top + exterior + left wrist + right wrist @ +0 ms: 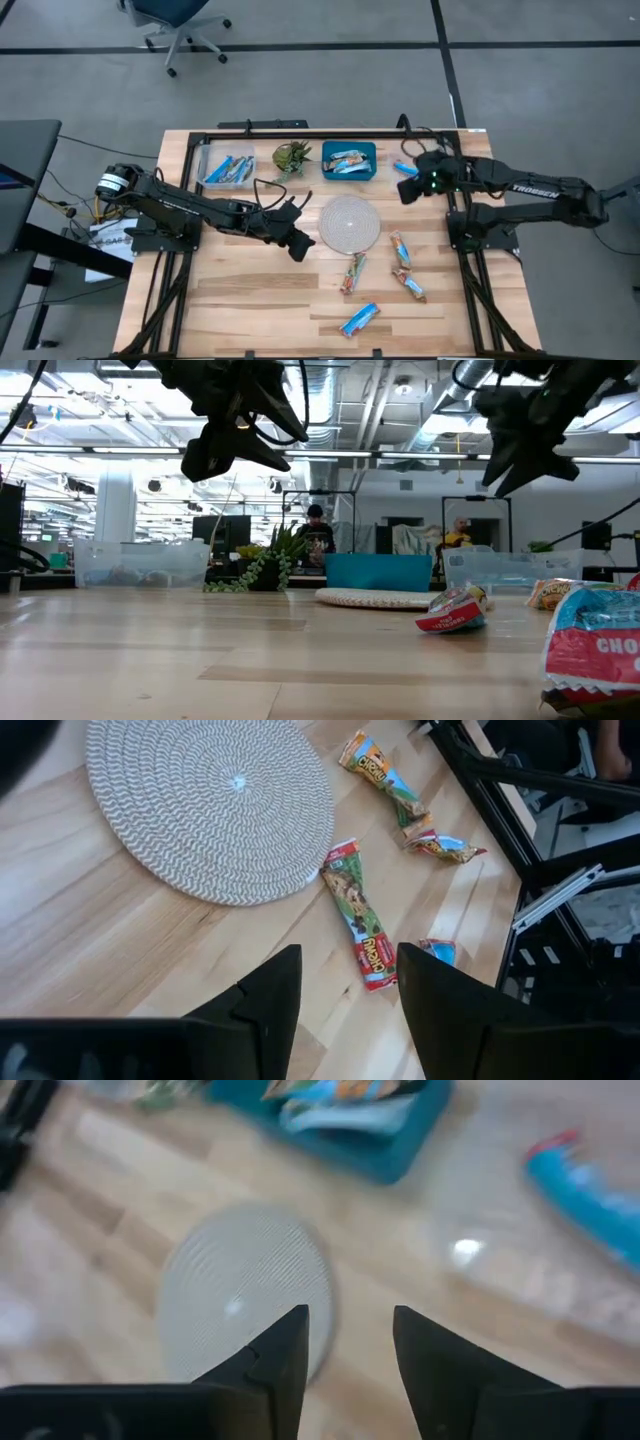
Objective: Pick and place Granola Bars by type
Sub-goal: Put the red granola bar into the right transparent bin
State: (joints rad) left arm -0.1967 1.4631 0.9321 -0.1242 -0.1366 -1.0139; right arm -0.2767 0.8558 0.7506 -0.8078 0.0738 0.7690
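Behind plant [262, 568] in low view, seated person [316, 532]

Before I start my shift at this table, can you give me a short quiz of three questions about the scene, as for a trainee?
1. True or false: something lies on top of the round mat.
2. Choose one: what stands between the clear bin and the blue bin? A) a plant B) a cup C) a bottle
3. Short answer: what does the left end effector hold?

Key
1. False: the mat is bare.
2. A
3. Nothing: its fingers are open and empty.
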